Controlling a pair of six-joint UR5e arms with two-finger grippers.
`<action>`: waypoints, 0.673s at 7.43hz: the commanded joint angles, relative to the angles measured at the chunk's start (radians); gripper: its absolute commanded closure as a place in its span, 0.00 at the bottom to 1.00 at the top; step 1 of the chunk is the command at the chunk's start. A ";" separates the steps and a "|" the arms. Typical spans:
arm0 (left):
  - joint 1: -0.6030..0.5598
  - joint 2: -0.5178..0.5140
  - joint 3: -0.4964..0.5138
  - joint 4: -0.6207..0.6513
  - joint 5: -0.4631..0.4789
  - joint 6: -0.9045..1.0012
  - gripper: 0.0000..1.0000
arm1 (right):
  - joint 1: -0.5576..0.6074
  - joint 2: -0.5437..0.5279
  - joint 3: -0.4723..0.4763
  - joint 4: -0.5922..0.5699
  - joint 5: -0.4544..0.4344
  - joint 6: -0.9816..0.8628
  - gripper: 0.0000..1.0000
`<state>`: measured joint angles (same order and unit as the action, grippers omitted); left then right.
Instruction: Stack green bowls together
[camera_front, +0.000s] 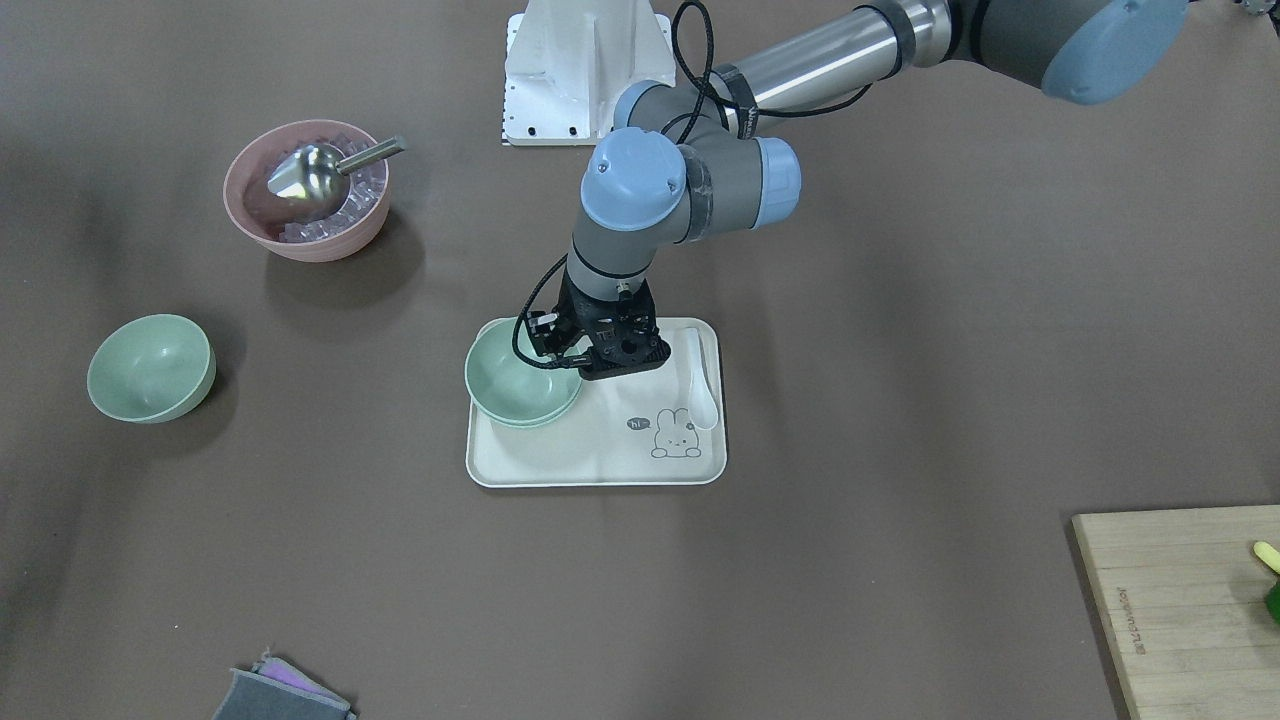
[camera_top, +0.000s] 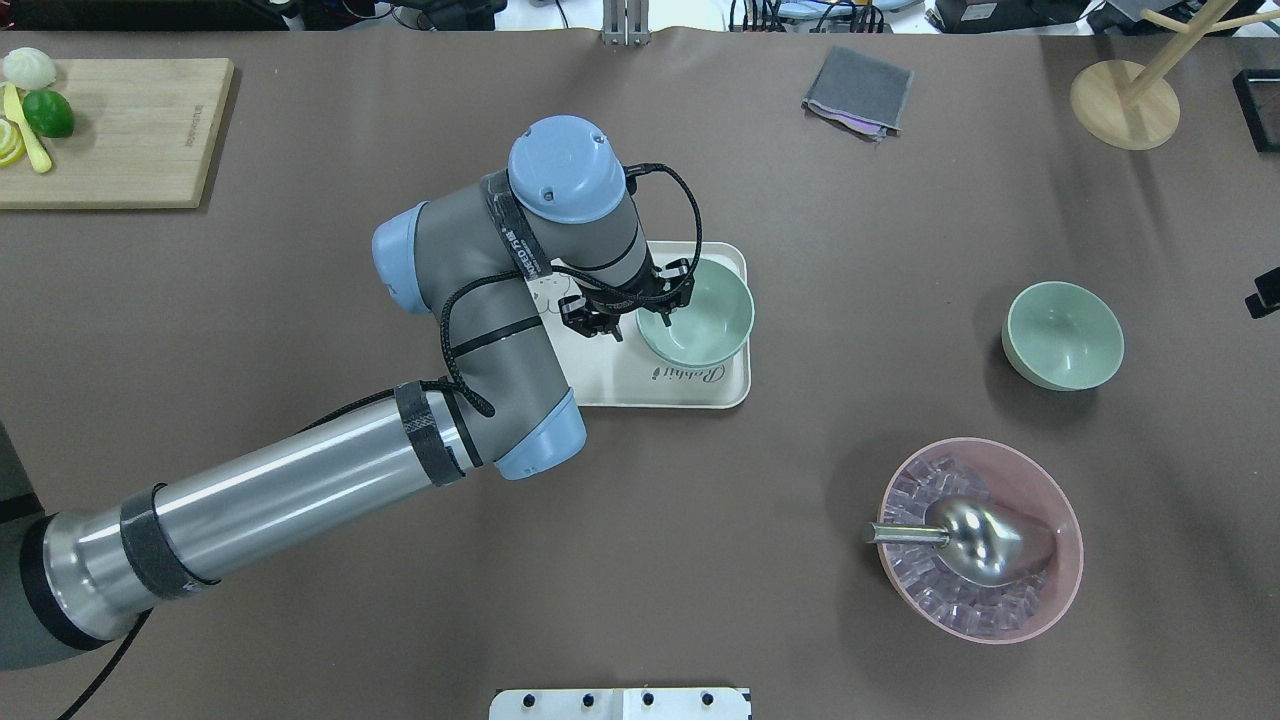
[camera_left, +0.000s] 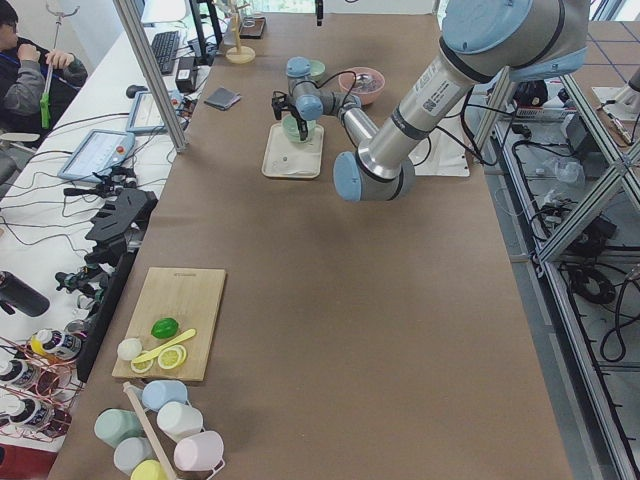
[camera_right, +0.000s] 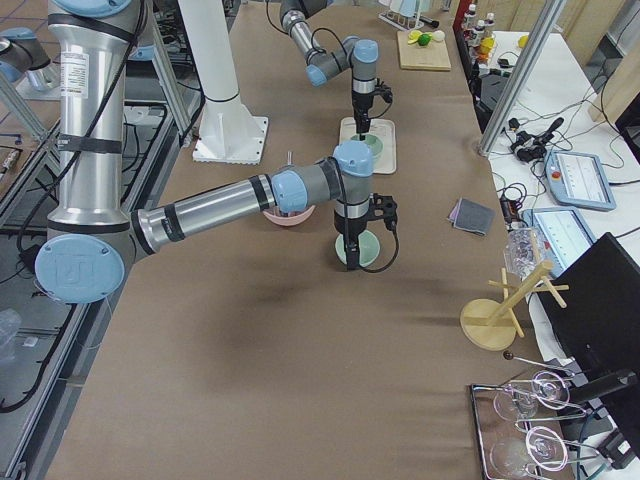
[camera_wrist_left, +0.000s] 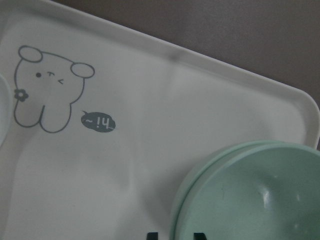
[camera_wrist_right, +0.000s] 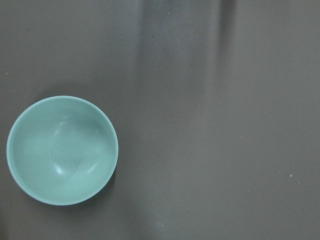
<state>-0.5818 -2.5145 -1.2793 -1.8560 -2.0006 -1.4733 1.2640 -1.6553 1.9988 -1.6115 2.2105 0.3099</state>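
Reaching down over the rim of the nested green bowls (camera_front: 520, 385), the left end effector (camera_front: 598, 352) is hanging above the cream, rounded-rectangular tray (camera_front: 600, 460); its fingers are partly open. The third green bowl (camera_front: 150, 367), round, smooth and matte, is sitting alone on the brown worktop (camera_front: 900, 400). The right end effector (camera_right: 351, 255) is hanging near it, and its opening cannot be told.

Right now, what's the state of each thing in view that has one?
Nested green bowls: two, stacked upright on tray.
Lone green bowl: upright, empty, apart from the stack.
Pink bowl: holds clear cubes, metal scoop inside.
White spoon: lying on tray.
Left tool: at nested bowls' rim, partly open.
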 joint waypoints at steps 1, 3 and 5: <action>-0.028 -0.001 -0.044 -0.005 -0.018 0.030 0.02 | 0.000 0.000 -0.002 -0.001 0.000 0.000 0.00; -0.096 0.092 -0.151 0.012 -0.143 0.089 0.02 | 0.000 0.005 -0.023 0.001 0.000 0.000 0.00; -0.160 0.369 -0.446 0.103 -0.148 0.288 0.02 | -0.012 0.023 -0.046 0.001 0.000 0.014 0.00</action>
<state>-0.6922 -2.3078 -1.5478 -1.8167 -2.1337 -1.3149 1.2601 -1.6416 1.9658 -1.6108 2.2105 0.3139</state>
